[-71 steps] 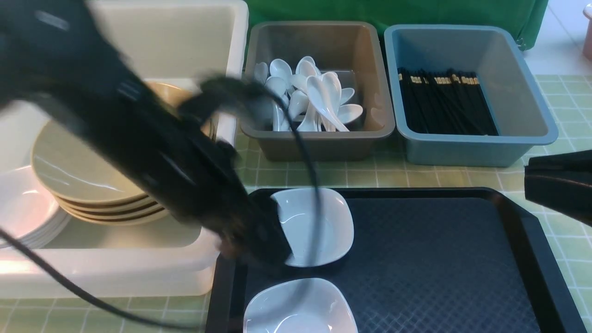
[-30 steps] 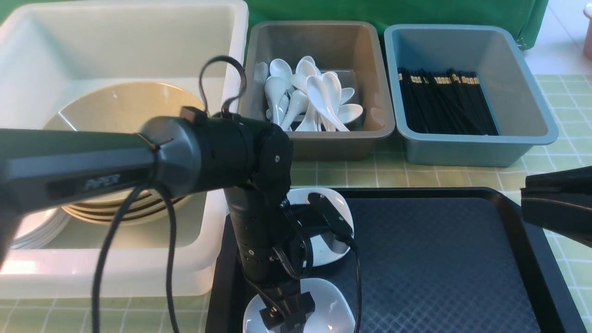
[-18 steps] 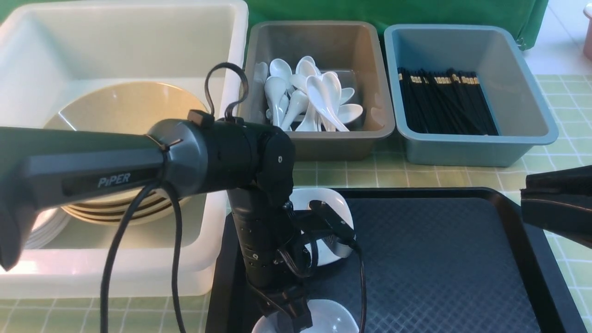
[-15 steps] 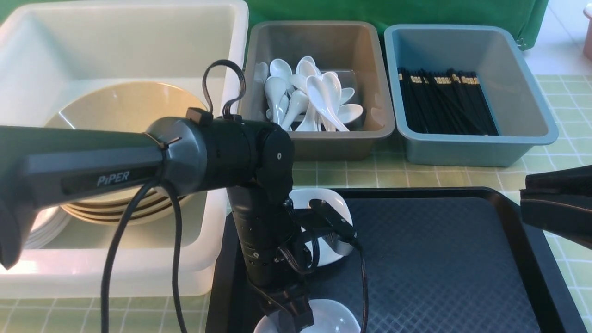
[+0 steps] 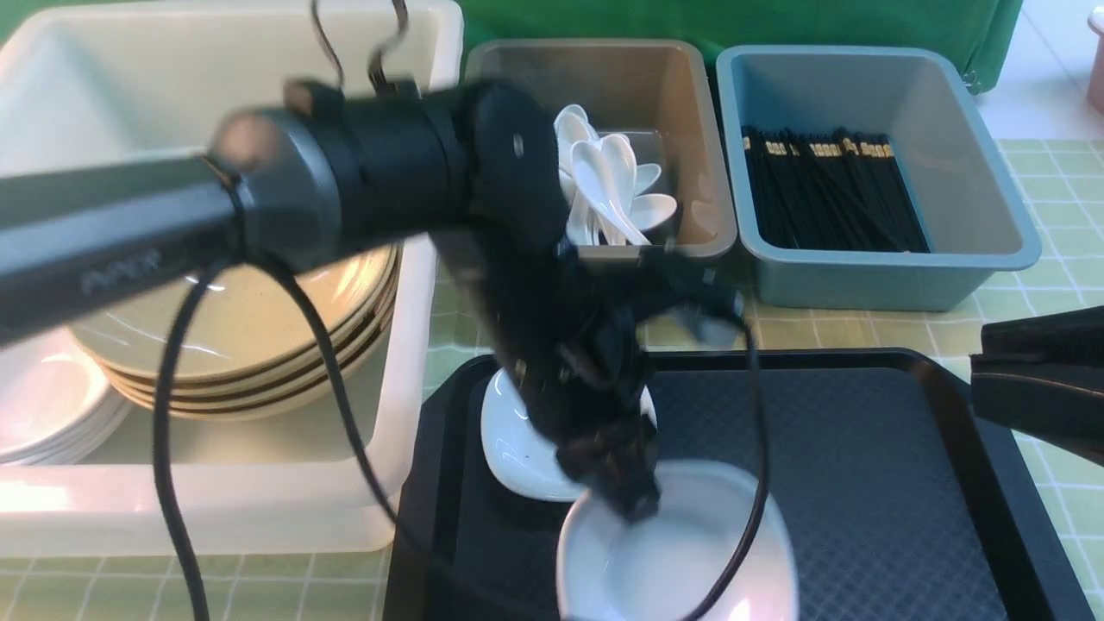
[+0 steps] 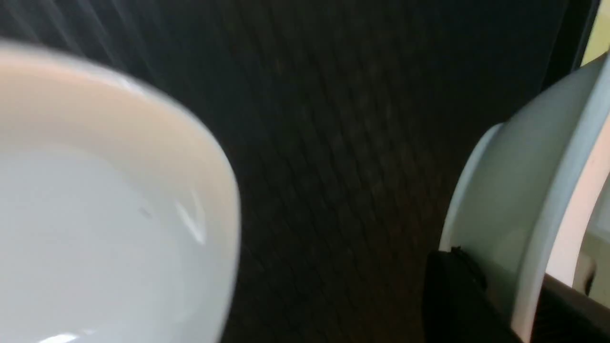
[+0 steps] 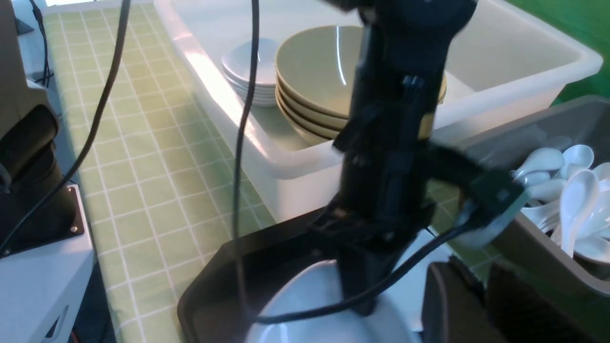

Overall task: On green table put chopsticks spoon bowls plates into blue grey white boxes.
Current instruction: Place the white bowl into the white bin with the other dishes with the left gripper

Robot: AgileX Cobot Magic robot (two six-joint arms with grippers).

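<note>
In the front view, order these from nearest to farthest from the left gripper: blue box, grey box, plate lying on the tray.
1. Plate on the tray, just left of the left gripper.
2. Grey box, behind it.
3. Blue box, far right.

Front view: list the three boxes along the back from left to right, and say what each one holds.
white box holding stacked tan bowls and white plates → grey-brown box holding white spoons → blue box holding black chopsticks
</note>
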